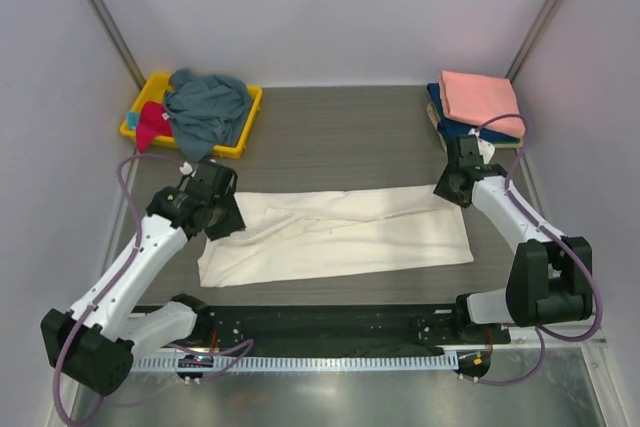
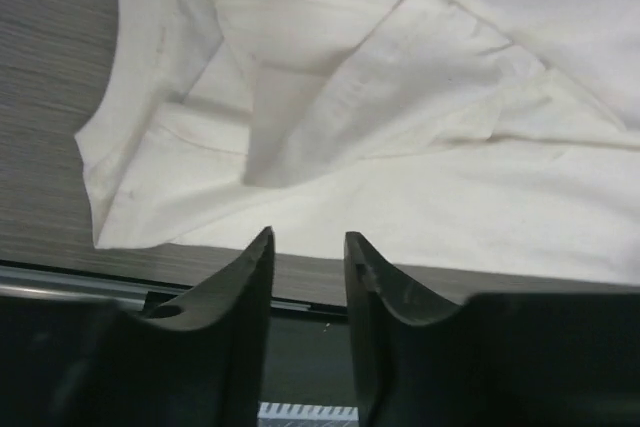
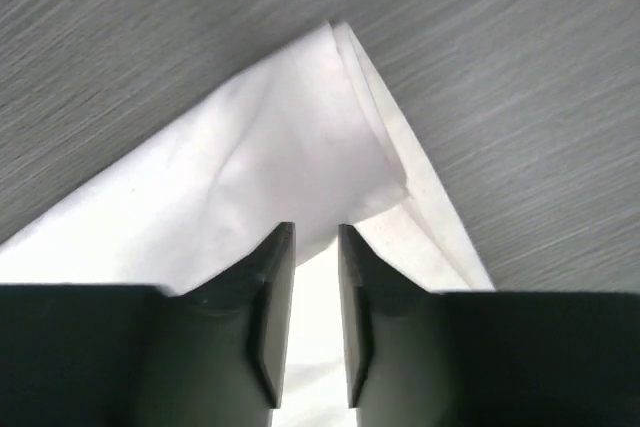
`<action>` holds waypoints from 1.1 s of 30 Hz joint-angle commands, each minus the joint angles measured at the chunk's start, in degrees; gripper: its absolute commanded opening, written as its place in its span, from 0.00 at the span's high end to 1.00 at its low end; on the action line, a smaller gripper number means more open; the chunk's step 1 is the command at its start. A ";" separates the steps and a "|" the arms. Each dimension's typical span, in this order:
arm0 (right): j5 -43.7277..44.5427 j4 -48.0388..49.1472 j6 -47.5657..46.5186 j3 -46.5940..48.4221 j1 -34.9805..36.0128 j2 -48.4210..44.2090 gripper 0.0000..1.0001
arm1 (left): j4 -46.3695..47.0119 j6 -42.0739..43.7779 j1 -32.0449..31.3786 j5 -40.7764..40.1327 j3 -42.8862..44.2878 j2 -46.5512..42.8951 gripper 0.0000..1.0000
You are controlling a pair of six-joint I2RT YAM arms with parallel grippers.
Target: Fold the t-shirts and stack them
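The large cream-white t-shirt [image 1: 340, 232] lies flat across the middle of the table as a long band folded lengthwise. My left gripper [image 1: 222, 217] hovers over its left end. In the left wrist view the left gripper [image 2: 305, 247] is open and empty, and the shirt's [image 2: 400, 97] rumpled left end lies beyond the fingertips. My right gripper [image 1: 450, 190] is at the shirt's far right corner. In the right wrist view the right gripper [image 3: 317, 232] stands narrowly open over the folded corner [image 3: 280, 137], with cloth showing beneath the gap.
A yellow bin [image 1: 250, 112] at the back left holds a grey-blue tee [image 1: 205, 107] and a magenta tee [image 1: 150, 125]. At the back right a folded salmon-pink tee [image 1: 480, 97] lies on a navy one [image 1: 460, 130]. A black rail [image 1: 330, 325] runs along the near edge.
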 commanded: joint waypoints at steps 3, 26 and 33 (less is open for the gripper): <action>-0.30 0.04 -1.06 -1.49 -0.20 -2.42 0.23 | -1.40 -8.87 -4.92 2.78 -6.15 -9.36 0.54; -13.92 13.40 6.84 -14.65 10.87 5.22 0.26 | 32.69 -10.99 -5.27 -3.64 -7.49 30.87 0.59; -12.27 11.30 22.64 -26.53 27.25 -12.78 0.29 | 31.83 -9.59 -5.45 -3.55 6.29 45.09 0.60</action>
